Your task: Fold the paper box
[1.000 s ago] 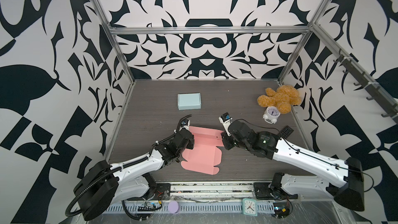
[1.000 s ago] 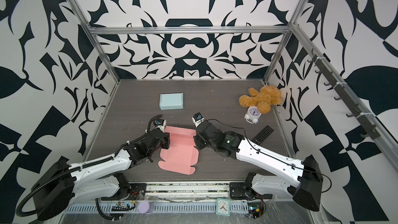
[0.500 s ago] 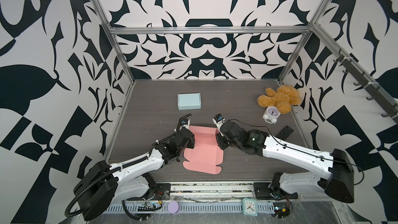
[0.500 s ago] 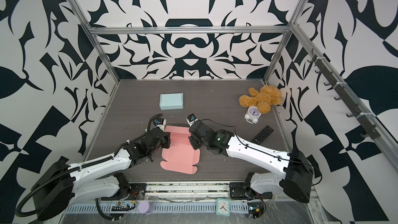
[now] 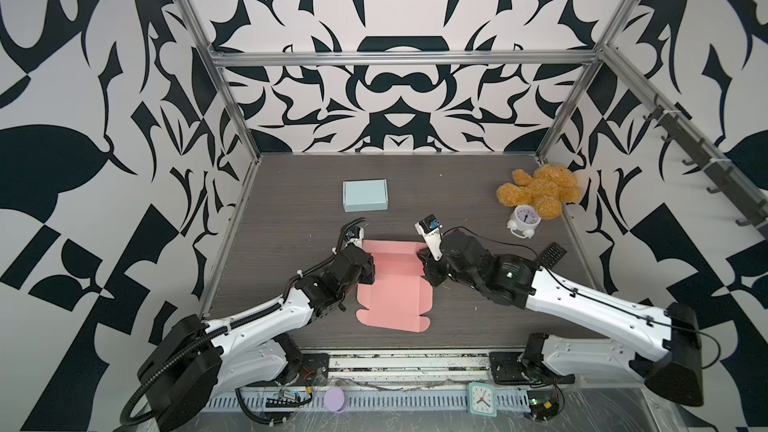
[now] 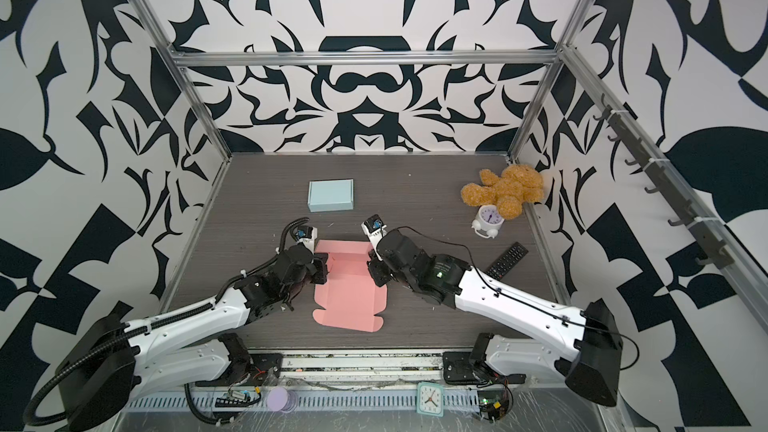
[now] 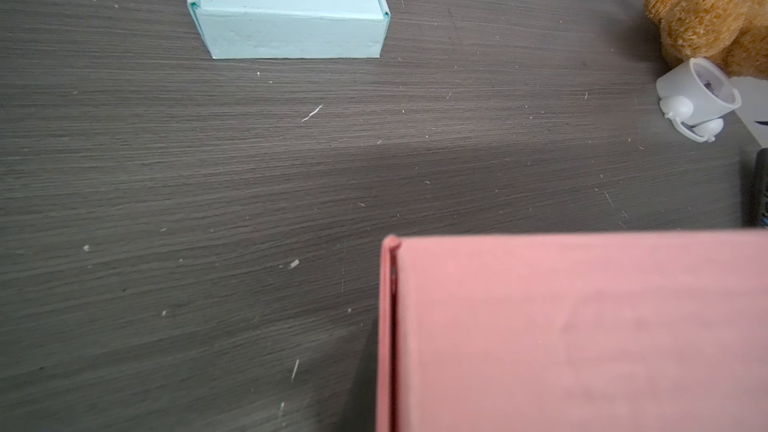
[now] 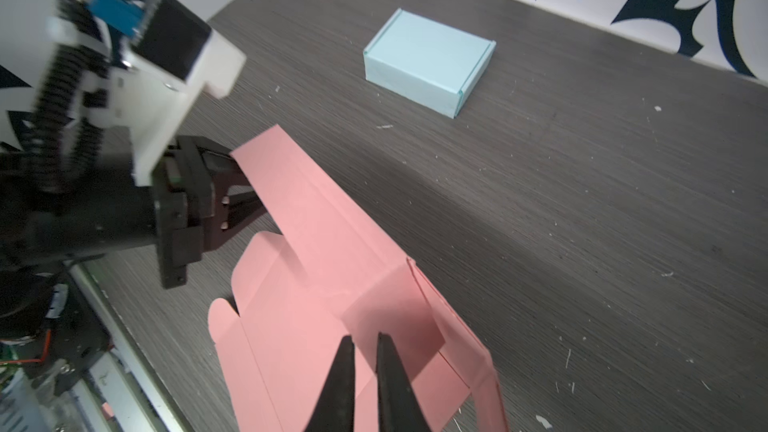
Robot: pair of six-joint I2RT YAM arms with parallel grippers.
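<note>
The pink paper box (image 5: 395, 297) (image 6: 349, 301) lies partly folded in the middle of the table, with its far wall upright (image 7: 582, 326). My left gripper (image 5: 368, 270) (image 6: 322, 268) is at the box's left edge and shut on the left end of that wall. Its fingers (image 8: 232, 205) run behind the pink paper, so their tips are hidden. My right gripper (image 8: 363, 336) (image 5: 428, 272) hovers at the box's right side. Its jaws stand a narrow gap apart over a raised pink flap (image 8: 399, 313).
A folded light blue box (image 5: 365, 195) sits farther back. A teddy bear (image 5: 540, 191), a white alarm clock (image 5: 524, 220) and a black remote (image 5: 550, 255) lie at the right. Patterned walls close in the table on three sides.
My right gripper pushed left against the box's right side, then eased back a little, and its jaws parted slightly. The left arm held still.
</note>
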